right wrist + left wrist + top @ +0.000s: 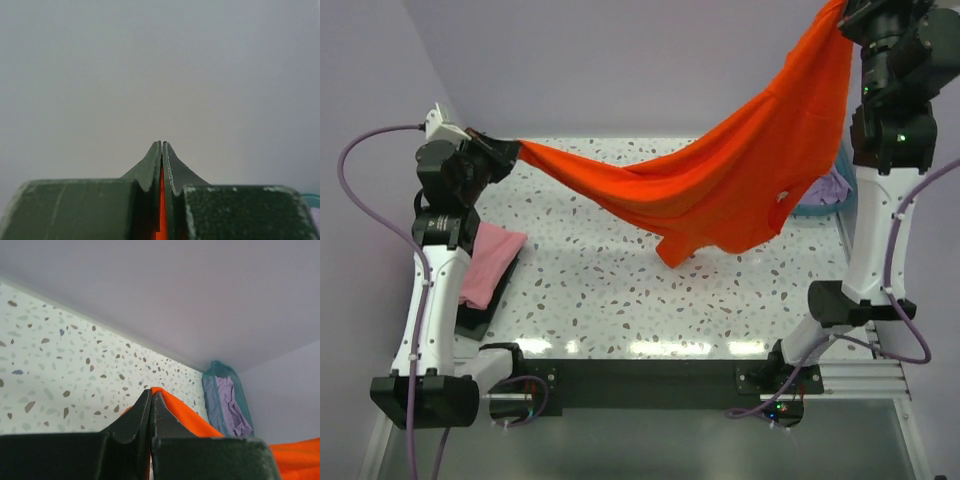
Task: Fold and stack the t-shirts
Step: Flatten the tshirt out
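Observation:
The bright orange t-shirt (740,170) hangs stretched in the air above the table between both grippers. My left gripper (512,152) is shut on one end of it at the left; orange cloth shows at its fingertips in the left wrist view (172,407). My right gripper (842,12) is raised high at the top right, shut on the other end; a strip of orange shows between its jaws (161,205). A folded pink t-shirt (488,262) lies on a black one (480,318) at the left. A lavender t-shirt (830,188) lies in the teal basket (217,370).
The speckled white table (620,290) lies under the hanging shirt. The teal basket stands at the back right corner against the lavender wall. The two arm bases are at the near edge.

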Robot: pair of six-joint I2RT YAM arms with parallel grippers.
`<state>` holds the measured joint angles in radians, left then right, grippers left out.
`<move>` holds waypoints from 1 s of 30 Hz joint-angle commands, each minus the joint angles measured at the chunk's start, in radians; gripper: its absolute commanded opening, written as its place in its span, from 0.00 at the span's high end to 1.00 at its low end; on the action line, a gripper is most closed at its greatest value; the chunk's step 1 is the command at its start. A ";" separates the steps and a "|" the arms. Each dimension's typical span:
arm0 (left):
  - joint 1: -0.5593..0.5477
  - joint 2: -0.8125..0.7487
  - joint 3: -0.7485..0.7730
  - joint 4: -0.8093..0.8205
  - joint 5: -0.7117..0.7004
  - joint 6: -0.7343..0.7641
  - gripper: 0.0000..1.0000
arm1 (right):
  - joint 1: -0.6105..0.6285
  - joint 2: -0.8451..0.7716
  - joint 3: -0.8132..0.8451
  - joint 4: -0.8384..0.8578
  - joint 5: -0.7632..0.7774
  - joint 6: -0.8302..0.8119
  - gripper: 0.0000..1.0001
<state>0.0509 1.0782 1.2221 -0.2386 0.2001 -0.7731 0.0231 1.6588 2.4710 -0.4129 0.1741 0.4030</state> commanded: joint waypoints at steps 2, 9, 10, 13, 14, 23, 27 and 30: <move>0.007 0.112 -0.081 -0.006 -0.057 0.005 1.00 | 0.001 0.260 0.006 0.042 -0.228 0.089 1.00; 0.004 0.278 -0.182 0.097 -0.090 -0.023 1.00 | 0.161 0.656 0.124 -0.021 -0.291 -0.009 1.00; 0.004 0.284 -0.188 0.099 -0.094 -0.020 1.00 | 0.172 0.685 0.123 -0.033 -0.282 -0.015 1.00; 0.004 0.290 -0.213 0.099 -0.114 -0.005 1.00 | 0.190 0.763 0.079 -0.038 -0.265 -0.009 0.98; 0.004 0.287 -0.217 0.090 -0.117 0.003 1.00 | 0.190 0.780 0.071 -0.046 -0.259 -0.009 0.94; 0.004 0.258 -0.245 0.059 -0.146 0.009 1.00 | 0.195 0.655 0.001 -0.234 -0.121 -0.050 0.02; 0.004 0.246 -0.257 0.051 -0.151 0.008 1.00 | 0.213 0.404 -0.383 -0.221 -0.019 -0.037 0.01; 0.004 0.232 -0.256 0.035 -0.157 0.011 1.00 | 0.230 0.135 -0.766 -0.163 0.027 0.023 0.10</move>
<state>0.0517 1.3571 0.9668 -0.2203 0.0631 -0.7811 0.2253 2.0144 1.9724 -0.6041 0.1211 0.3817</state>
